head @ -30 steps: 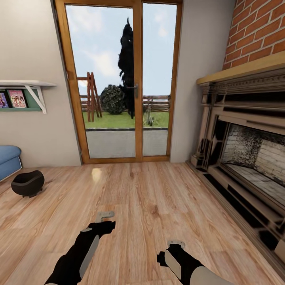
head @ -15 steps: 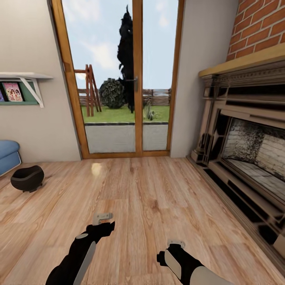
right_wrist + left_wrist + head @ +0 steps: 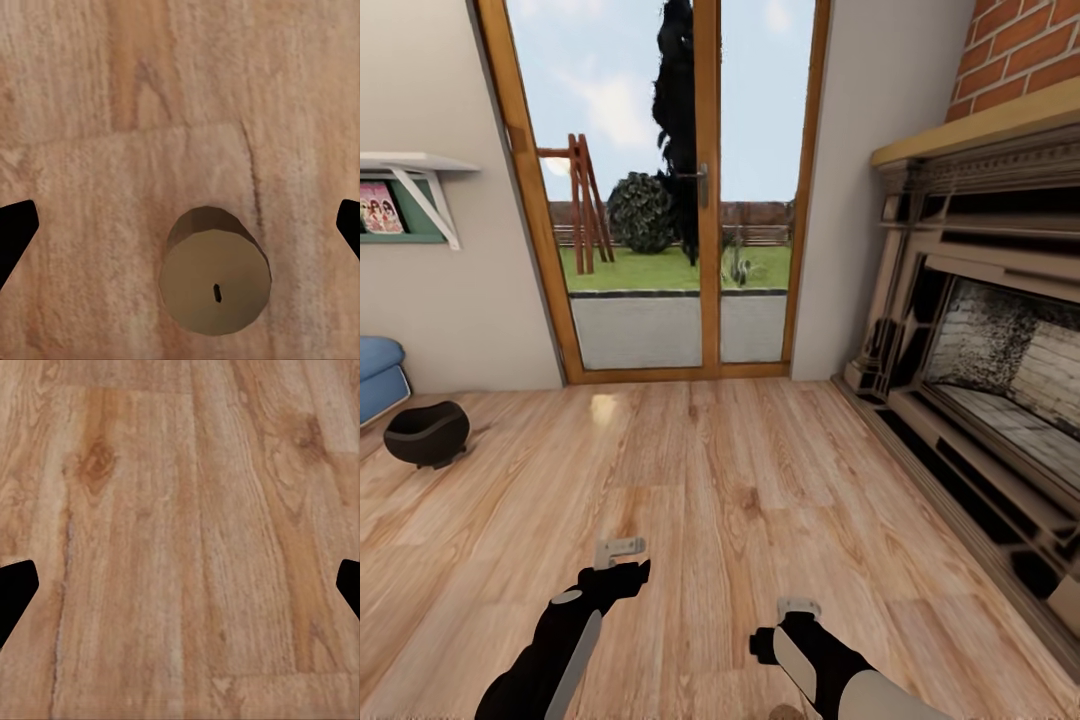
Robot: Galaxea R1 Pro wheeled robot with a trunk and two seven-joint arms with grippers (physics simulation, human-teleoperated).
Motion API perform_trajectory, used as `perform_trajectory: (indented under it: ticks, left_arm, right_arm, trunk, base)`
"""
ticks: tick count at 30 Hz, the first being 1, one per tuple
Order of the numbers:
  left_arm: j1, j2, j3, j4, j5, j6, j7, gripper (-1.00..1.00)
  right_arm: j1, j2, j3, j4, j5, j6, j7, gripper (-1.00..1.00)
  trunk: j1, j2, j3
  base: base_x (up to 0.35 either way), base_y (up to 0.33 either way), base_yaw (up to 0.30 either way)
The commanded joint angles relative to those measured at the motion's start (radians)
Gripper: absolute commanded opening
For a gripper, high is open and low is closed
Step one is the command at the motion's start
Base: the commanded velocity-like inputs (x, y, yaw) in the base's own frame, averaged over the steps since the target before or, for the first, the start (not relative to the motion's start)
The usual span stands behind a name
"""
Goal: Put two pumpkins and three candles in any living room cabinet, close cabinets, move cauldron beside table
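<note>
Head view, left to right: cauldron (image 3: pixel 427 433) on the wood floor (image 3: pixel 740 480) by the blue sofa (image 3: pixel 378 375), left claw (image 3: pixel 618 549) spread apart, right claw (image 3: pixel 798 606) spread above a standing candle (image 3: pixel 214 281).

I stand in a home's living room. A brick fireplace (image 3: pixel 1000 340) sits right of the glazed garden door (image 3: pixel 670 190); wooden floorboards (image 3: pixel 760 480) run before it.
</note>
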Motion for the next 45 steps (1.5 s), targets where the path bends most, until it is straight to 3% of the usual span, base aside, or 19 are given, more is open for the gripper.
perform_trajectory:
  ticks: [1, 34, 45]
  left_arm:
    - [0.0, 0.0, -0.002, -0.001, 0.011, 0.004, 0.009, 1.0]
    - [0.0, -0.001, -0.002, 0.003, 0.01, -0.002, 0.009, 1.0]
    - [0.0, 0.0, -0.003, 0.002, 0.009, -0.004, 0.009, 1.0]
  right_arm:
    - [-0.001, 0.0, 0.006, -0.002, -0.006, 0.004, -0.005, 1.0]
    - [-0.001, -0.003, 0.001, 0.022, -0.009, 0.007, 0.001, 1.0]
    - [0.0, -0.03, -0.003, 0.029, -0.01, 0.004, 0.0, 1.0]
  trunk:
    - [0.0, -0.001, -0.005]
    - [0.015, -0.008, -0.133]
    - [0.02, -0.011, -0.175]
  base:
    - [0.0, 0.0, 0.0]
    - [0.0, 0.0, 0.0]
    - [0.0, 0.0, 0.0]
